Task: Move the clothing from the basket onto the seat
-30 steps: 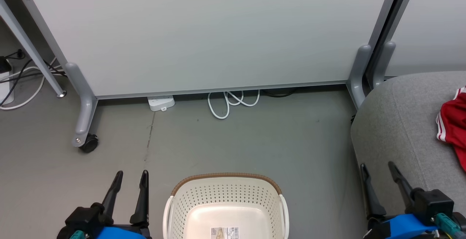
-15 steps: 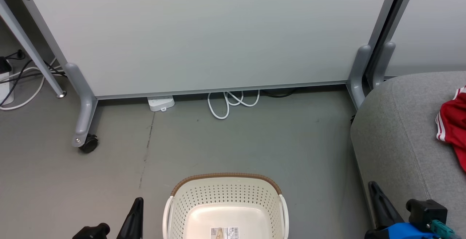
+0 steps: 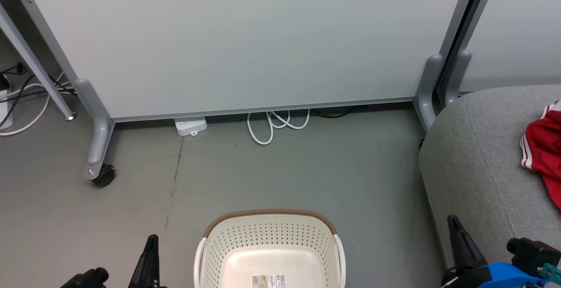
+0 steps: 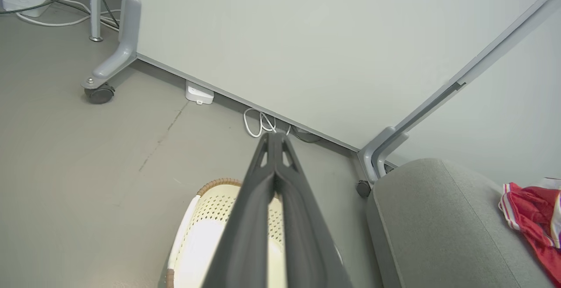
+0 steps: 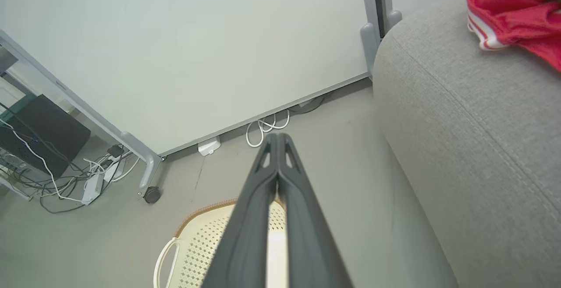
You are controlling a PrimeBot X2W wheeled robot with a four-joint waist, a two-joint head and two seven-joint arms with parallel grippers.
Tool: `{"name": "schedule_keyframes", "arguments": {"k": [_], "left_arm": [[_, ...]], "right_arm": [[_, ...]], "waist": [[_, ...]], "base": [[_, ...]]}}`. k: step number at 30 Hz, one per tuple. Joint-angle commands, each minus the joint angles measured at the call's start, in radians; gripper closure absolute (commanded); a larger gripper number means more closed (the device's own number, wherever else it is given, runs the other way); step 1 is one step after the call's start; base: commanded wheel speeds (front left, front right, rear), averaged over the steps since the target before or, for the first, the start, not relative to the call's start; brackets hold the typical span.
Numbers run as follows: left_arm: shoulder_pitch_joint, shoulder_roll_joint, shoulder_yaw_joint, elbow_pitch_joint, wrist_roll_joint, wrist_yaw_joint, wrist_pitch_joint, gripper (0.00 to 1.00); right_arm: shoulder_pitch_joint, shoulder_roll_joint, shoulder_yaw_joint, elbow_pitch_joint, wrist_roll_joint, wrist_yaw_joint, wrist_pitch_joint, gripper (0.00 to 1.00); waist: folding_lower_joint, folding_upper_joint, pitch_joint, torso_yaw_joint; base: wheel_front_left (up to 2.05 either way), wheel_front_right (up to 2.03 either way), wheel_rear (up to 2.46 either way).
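While my left end effector point(image 4: 275, 143) and right end effector point(image 5: 277, 143) are both clenched with nothing in them, I see the clothing point(image 3: 543, 152) on the seat point(image 3: 473, 165) — ahead and to the right of the right one. The basket point(image 3: 271, 215) sits on the floor point(image 3: 307, 174) between them — a label point(image 3: 269, 280) inside. A white cable point(image 3: 274, 126) lies beyond it.

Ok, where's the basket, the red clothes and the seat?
basket point(image 3: 269, 237): head view, on its back wall with the holes.
clothes point(image 3: 545, 152): head view, on the middle of the red cloth.
seat point(image 3: 473, 161): head view, on its bare grey top.
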Motion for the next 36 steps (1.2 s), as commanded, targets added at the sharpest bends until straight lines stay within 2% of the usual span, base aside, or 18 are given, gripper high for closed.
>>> {"name": "schedule_keyframes", "arguments": {"k": [1, 36], "left_arm": [[-0.030, 0.005, 0.012, -0.021, -0.039, -0.001, 0.008, 1.00], [-0.058, 0.007, 0.081, -0.067, -0.471, -0.003, 0.127, 1.00]], "right_arm": [[-0.034, -0.001, -0.004, -0.009, 0.046, 0.000, 0.003, 1.00], [-0.096, -0.001, -0.020, 0.034, 0.555, 0.000, 0.047, 1.00]], "waist": [[0.0000, 0.0000, 0.000, -0.001], [0.0000, 0.0000, -0.007, -0.024]], "base": [[0.00, 0.00, 0.00], [0.00, 0.00, 0.00]]}}
